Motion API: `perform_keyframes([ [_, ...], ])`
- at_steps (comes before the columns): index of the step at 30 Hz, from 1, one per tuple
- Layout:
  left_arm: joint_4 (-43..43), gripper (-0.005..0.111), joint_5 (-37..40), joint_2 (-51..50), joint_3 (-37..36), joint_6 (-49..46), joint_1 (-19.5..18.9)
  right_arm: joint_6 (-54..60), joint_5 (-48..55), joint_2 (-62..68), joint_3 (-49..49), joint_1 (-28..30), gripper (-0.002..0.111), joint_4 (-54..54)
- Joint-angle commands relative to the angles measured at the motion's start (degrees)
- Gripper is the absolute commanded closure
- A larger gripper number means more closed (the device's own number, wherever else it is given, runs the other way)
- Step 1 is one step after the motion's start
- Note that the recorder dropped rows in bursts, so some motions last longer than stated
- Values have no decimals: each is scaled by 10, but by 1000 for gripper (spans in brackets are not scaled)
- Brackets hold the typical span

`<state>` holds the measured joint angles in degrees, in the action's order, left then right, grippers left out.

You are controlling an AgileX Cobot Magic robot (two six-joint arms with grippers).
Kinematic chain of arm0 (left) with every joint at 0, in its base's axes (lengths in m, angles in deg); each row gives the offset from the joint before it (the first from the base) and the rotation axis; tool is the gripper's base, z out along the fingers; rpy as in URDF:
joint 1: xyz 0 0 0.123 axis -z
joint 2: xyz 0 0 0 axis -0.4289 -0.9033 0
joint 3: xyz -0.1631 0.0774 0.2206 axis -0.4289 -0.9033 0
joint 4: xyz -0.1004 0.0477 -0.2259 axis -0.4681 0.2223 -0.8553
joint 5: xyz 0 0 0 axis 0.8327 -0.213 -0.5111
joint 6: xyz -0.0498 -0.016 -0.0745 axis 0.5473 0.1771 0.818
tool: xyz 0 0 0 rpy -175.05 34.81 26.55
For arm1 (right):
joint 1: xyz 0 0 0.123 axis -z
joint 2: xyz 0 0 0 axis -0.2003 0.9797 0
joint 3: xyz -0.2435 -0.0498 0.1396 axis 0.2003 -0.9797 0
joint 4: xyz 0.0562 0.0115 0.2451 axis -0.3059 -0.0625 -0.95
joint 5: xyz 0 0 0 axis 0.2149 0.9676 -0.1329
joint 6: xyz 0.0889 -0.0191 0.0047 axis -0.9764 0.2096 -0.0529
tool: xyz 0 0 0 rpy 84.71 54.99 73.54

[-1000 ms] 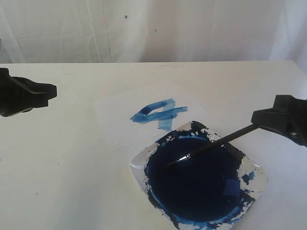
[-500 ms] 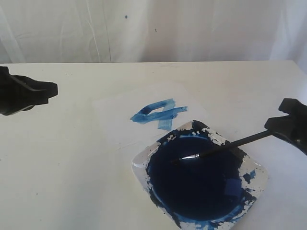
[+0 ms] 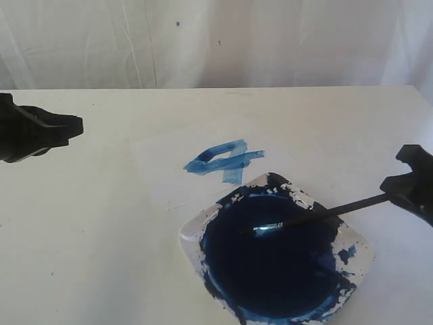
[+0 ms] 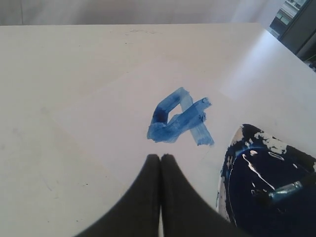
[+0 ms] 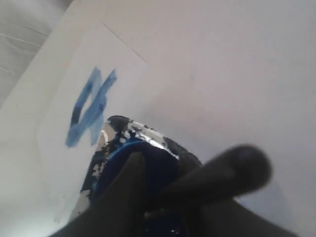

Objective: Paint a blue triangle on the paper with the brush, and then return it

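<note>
The brush dips into the paint dish, beside the blue triangle on the paper. The left pincer is pressed together; I cannot tell the right pincer's grip.

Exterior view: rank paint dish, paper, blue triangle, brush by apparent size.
1-2. Paint dish, paper: similar spread; paper's edges are faint and the dish looks nearer, so unranked.
3. Brush, by length, though thin.
4. Blue triangle, shorter.
</note>
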<state>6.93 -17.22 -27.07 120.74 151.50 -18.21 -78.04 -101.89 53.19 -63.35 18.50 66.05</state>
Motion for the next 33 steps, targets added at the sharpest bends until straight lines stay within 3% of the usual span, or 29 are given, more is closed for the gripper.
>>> perform_keyframes([
  [1,0,107,-1,7,-1,3,-2,20,43,38,-10,0,82,87],
  [12,-5,107,-1,7,-1,3,-2,27,78,54,-10,0,77,67],
  [18,-5,107,-1,7,-1,3,-2,114,62,54,-10,0,76,-19],
  [20,-5,107,-1,7,-1,3,-2,114,63,54,-10,0,65,-20],
  [21,-5,107,-1,7,-1,3,-2,116,63,54,-10,0,55,-29],
  [23,-5,107,-1,7,-1,3,-2,125,62,53,-10,0,46,-34],
  [27,-1,107,-13,7,-1,0,-2,125,42,0,-10,0,50,-42],
  [33,-20,107,-21,46,-1,31,-2,126,61,-213,-10,0,59,-47],
])
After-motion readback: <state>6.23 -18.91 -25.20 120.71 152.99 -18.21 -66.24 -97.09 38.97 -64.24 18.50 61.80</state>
